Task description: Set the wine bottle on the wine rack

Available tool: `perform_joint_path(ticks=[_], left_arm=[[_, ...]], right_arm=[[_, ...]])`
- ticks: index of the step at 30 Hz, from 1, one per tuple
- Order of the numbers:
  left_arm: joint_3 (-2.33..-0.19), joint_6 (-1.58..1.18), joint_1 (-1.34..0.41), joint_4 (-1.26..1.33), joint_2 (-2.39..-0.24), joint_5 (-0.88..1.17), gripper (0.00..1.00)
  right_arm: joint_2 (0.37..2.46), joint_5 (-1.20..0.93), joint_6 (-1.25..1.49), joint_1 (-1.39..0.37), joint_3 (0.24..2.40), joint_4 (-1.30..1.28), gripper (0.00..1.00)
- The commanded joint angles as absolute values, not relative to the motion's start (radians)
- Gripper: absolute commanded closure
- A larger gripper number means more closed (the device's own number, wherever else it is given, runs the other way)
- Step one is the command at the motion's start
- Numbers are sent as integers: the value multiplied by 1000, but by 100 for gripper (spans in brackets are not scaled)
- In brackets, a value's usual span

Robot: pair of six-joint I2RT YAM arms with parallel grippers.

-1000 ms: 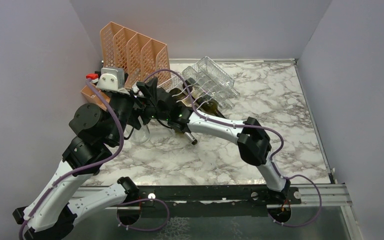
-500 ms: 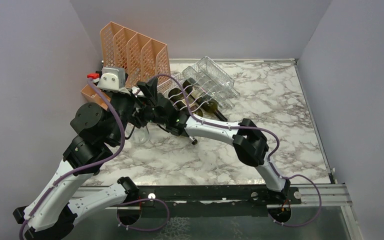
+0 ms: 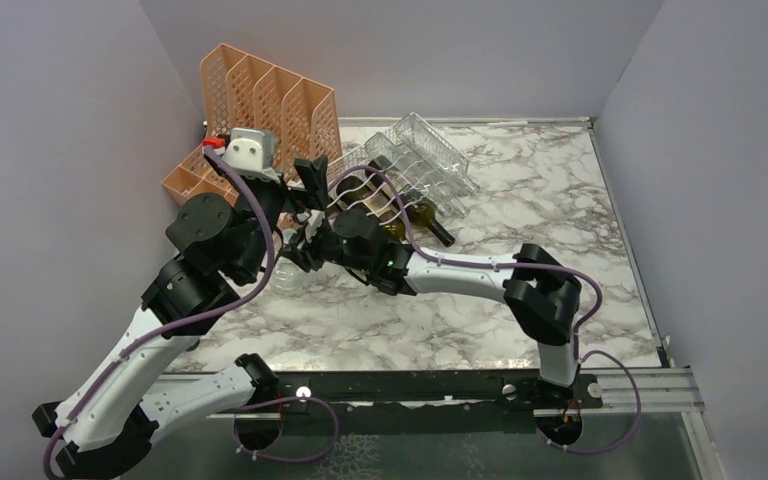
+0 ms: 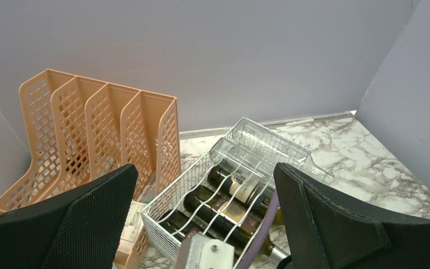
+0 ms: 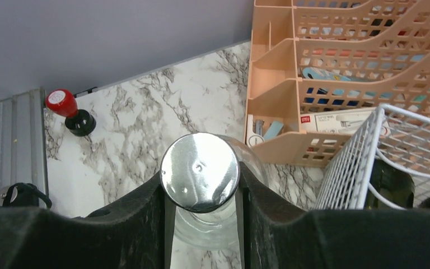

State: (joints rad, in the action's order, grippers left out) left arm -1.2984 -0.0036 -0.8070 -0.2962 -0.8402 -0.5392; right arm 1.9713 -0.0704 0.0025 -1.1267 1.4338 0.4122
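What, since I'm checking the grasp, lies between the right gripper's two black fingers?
A clear glass wine bottle with a shiny silver cap, pinched between the right gripper's black fingers; the right wrist view shows it.

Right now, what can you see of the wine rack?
The wine rack is a white wire basket with wavy rows forming cradles, standing on the marbled table close beside the orange file holder. Dark labelled bottles lie side by side in its cradles.

The marble table (image 3: 550, 200) holds a white rack (image 3: 428, 152), an orange organizer (image 3: 270, 105), a red knob (image 5: 62, 101) and, it seems, a clear bottle (image 5: 200, 171).
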Motion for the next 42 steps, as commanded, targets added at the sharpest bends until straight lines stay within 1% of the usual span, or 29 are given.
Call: perform_joint_path(ticks=[1, 12, 19, 25, 33, 42], left_arm=[[-1311, -26, -809, -314, -847, -537, 1], [-1265, -62, -809, -332, -870, -555, 1], [-1175, -106, -809, -358, -879, -558, 1], [-1097, -190, -808, -395, -898, -555, 1], [-1003, -312, -788, -507, -910, -551, 1], [-867, -520, -719, -612, -923, -456, 1]], right_arm=[[1909, -38, 64, -1146, 1317, 320, 99], [1699, -32, 132, -1150, 1078, 284, 99], [1582, -81, 174, -1150, 945, 260, 99], [1536, -69, 193, -1150, 849, 236, 99], [1480, -69, 202, -1150, 717, 273, 99], [1488, -100, 118, -1150, 706, 165, 99]])
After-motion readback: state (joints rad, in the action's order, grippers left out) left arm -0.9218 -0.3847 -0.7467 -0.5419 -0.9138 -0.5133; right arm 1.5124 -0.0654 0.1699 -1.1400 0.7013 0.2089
